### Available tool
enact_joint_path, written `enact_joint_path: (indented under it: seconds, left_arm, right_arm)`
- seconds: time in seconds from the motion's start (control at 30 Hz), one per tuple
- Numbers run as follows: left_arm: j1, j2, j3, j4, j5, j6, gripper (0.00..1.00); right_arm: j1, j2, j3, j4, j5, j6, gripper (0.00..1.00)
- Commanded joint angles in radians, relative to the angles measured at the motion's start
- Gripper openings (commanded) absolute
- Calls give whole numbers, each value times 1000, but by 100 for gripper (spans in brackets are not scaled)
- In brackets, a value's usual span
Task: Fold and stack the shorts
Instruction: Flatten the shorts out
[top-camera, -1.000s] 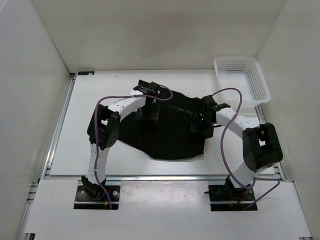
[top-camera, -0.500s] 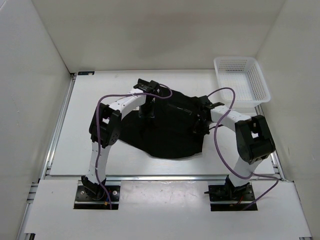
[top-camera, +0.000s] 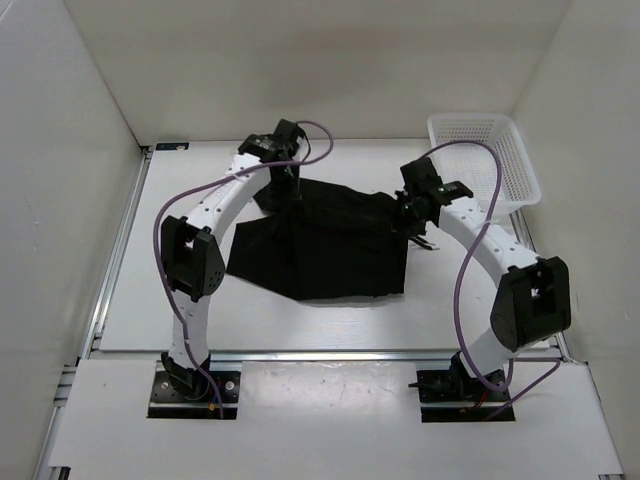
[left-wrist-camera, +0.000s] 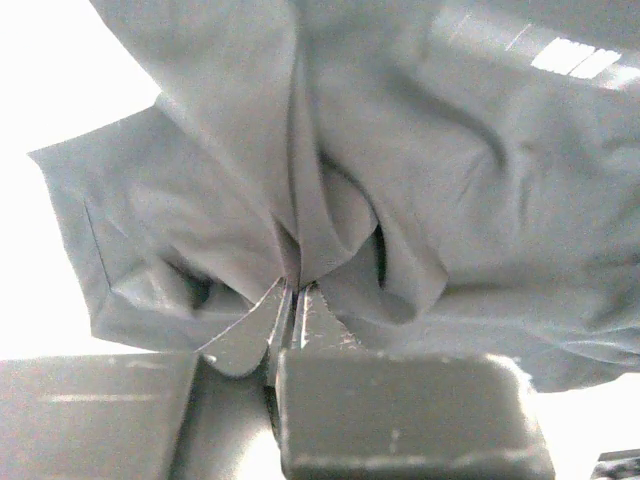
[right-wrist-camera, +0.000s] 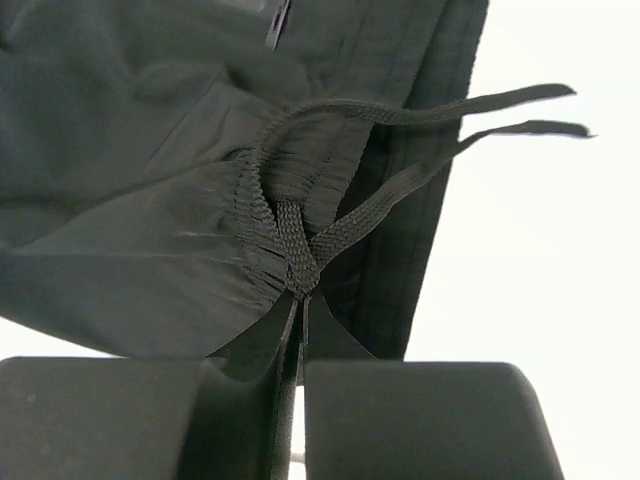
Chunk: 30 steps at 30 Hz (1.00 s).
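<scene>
The black shorts (top-camera: 320, 245) hang stretched between both arms above the white table, their lower edge resting near the table's middle. My left gripper (top-camera: 283, 187) is shut on a bunched fold of the shorts (left-wrist-camera: 330, 200) inward from their far left corner. My right gripper (top-camera: 413, 212) is shut on the gathered waistband with its drawstring (right-wrist-camera: 300, 265) at the far right corner. Two loose drawstring ends (right-wrist-camera: 500, 110) trail off to the right in the right wrist view.
A white plastic mesh basket (top-camera: 483, 158) stands at the back right corner, close to the right arm. White walls close in the table on three sides. Purple cables loop off both arms.
Both grippers have shut on the shorts and lifted toward the back of the table. The cloth, earlier a rounded heap, is now pulled out into a wide hanging sheet.
</scene>
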Motion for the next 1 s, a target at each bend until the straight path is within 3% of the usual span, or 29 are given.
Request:
enact_joint_path:
  seconds: [0.0, 0.17, 0.2, 0.27, 0.3, 0.37, 0.47, 0.6, 0.67, 0.73, 0.77, 0.83, 0.97]
  left_arm:
    - [54, 14, 131, -6, 59, 34, 10]
    - [109, 209, 361, -29, 70, 34, 10]
    - [122, 233, 406, -29, 70, 25, 18]
    - [155, 280, 443, -49, 141, 25, 45]
    - [156, 280, 443, -49, 150, 25, 77]
    - [166, 212, 388, -37, 110, 25, 99]
    - [186, 74, 249, -14, 32, 15, 100]
    - [220, -138, -24, 29, -19, -21, 98]
    - [231, -271, -239, 64, -29, -64, 88]
    - [243, -354, -458, 91, -19, -128, 68]
    - [257, -429, -527, 118, 13, -148, 64]
    - [271, -494, -709, 146, 47, -211, 66]
    - [303, -574, -910, 232, 160, -273, 83]
  right_arm:
    - [-27, 50, 96, -25, 72, -8, 0]
    - [-82, 269, 302, -4, 166, -8, 0]
    - [-93, 336, 333, -4, 166, -8, 0]
    - [-116, 386, 414, -4, 117, -8, 38]
    - [-128, 395, 425, -4, 103, -8, 50]
    - [-129, 369, 398, 5, 91, -20, 75]
    - [-119, 286, 313, 14, 81, -20, 92]
    - [-119, 115, 138, 24, 28, 16, 87]
    - [-119, 32, 24, 34, -24, 35, 80]
    - [-119, -13, -49, 50, -93, 70, 77]
    - [-119, -48, -113, 62, -115, 84, 76]
    - [-119, -71, -168, 93, -161, 121, 76]
    - [-119, -71, -232, 131, -244, 165, 76]
